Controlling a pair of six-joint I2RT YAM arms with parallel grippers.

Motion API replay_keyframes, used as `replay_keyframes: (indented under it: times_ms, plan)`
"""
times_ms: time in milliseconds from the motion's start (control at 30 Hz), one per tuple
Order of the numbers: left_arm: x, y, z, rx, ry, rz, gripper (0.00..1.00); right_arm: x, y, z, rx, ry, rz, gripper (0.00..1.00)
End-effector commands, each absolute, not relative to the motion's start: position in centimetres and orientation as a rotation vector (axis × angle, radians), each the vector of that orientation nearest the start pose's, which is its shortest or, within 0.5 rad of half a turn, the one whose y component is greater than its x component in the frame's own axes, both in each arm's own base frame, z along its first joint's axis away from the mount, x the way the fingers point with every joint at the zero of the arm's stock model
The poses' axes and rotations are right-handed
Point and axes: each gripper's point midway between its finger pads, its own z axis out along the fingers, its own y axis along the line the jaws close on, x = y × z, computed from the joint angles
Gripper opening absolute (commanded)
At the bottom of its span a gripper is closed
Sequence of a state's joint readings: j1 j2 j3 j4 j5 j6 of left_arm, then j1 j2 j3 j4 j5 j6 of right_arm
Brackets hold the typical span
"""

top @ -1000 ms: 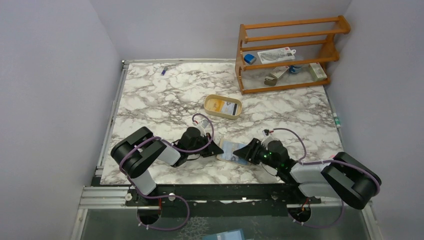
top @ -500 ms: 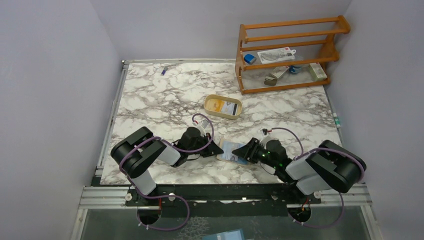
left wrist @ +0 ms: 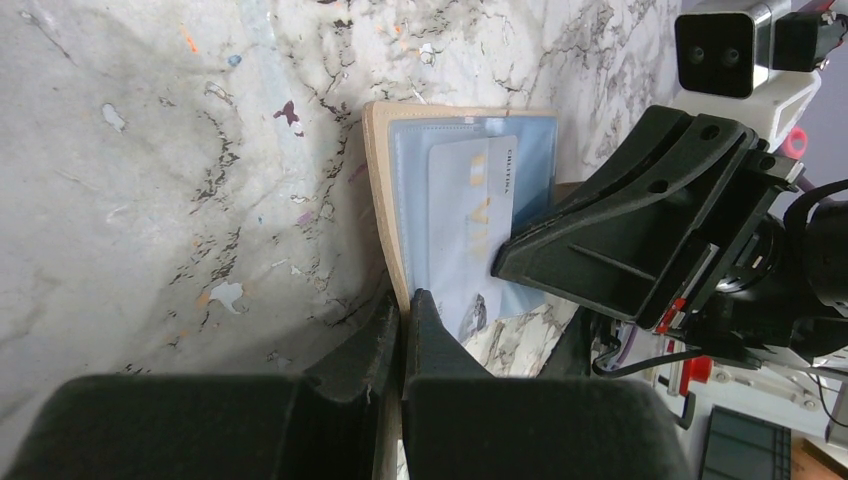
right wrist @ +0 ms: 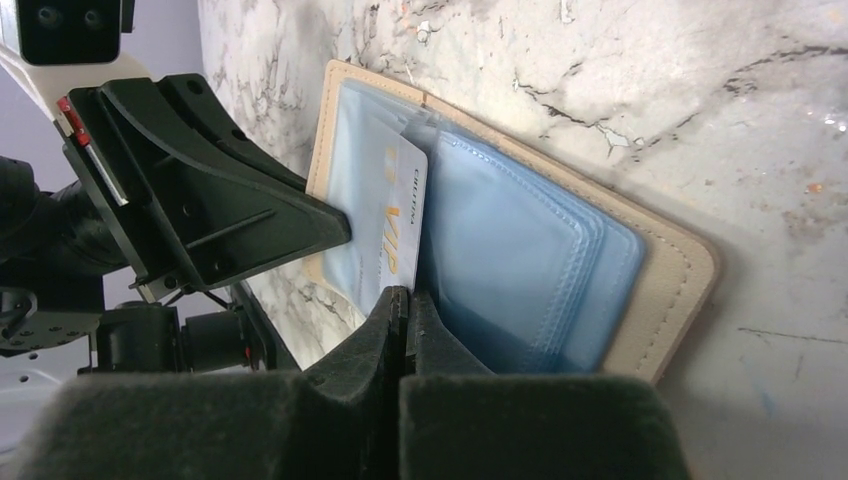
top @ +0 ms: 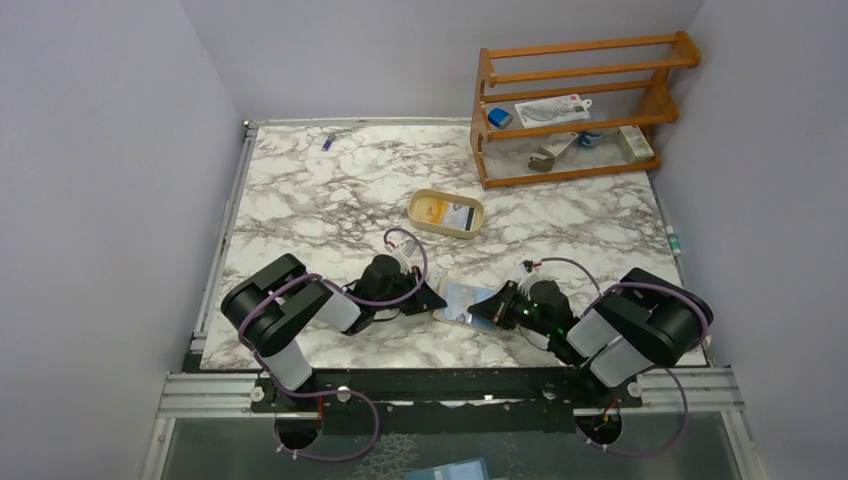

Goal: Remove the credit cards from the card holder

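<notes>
The card holder (top: 458,297) lies open on the marble between the two grippers, beige outside and pale blue inside (right wrist: 520,260). A bluish-white credit card (right wrist: 395,215) with gold lettering sticks partly out of one of its pockets (left wrist: 465,200). My left gripper (left wrist: 402,300) is shut on the holder's beige edge (left wrist: 378,200). From the opposite side, my right gripper (right wrist: 401,298) is shut on the near edge of that card. In the top view the left gripper (top: 437,300) and right gripper (top: 482,311) flank the holder.
An oval tan tray (top: 412,212) behind the holder contains a yellow-orange card (top: 433,208) and another card (top: 461,217). A wooden rack (top: 570,110) with small items stands at the back right. A small blue object (top: 327,140) lies at the back left.
The right gripper's jaws have closed onto the card. The right arm's elbow has swung in towards the left. The left arm has not moved.
</notes>
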State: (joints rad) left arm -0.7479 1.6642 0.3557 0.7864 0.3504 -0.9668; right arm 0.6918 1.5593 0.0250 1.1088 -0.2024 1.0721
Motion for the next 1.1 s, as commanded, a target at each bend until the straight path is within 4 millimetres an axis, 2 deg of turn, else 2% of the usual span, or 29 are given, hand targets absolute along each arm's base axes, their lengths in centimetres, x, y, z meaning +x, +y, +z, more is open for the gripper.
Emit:
replay_keyframes:
  times_ms: [0,300,567,633,700,733,800,933,1067]
  plan:
    - [16.6,-28.3,-1.8,-0.005,2.567,-1.189,0.00,15.3,22.6,-1.1,0.262,2.386,1.184,0.01]
    - [16.5,-28.2,-2.1,-0.009,2.577,-1.179,0.00,15.5,21.1,0.3,0.248,2.354,1.099,0.01]
    - [16.7,-28.3,-2.0,-0.008,2.573,-1.183,0.00,14.6,18.9,-0.4,0.258,2.417,0.969,0.01]
    - [16.7,-28.2,-2.0,-0.012,2.573,-1.180,0.00,14.5,18.3,0.0,0.266,2.402,0.944,0.01]
    - [16.7,-28.1,-2.1,-0.018,2.574,-1.178,0.00,14.9,18.3,1.2,0.270,2.344,0.966,0.01]
    - [16.7,-28.1,-2.0,-0.017,2.574,-1.179,0.00,15.6,18.5,2.6,0.273,2.300,0.978,0.01]
    - [16.8,-28.3,-1.9,-0.015,2.570,-1.184,0.00,16.5,18.6,4.3,0.269,2.255,0.971,0.01]
    - [17.0,-28.6,-1.7,-0.004,2.565,-1.195,0.00,17.9,19.7,6.2,0.217,2.241,0.964,0.01]
    - [17.1,-28.7,-1.5,-0.003,2.558,-1.203,0.00,20.2,21.2,8.6,0.172,2.175,0.977,0.01]
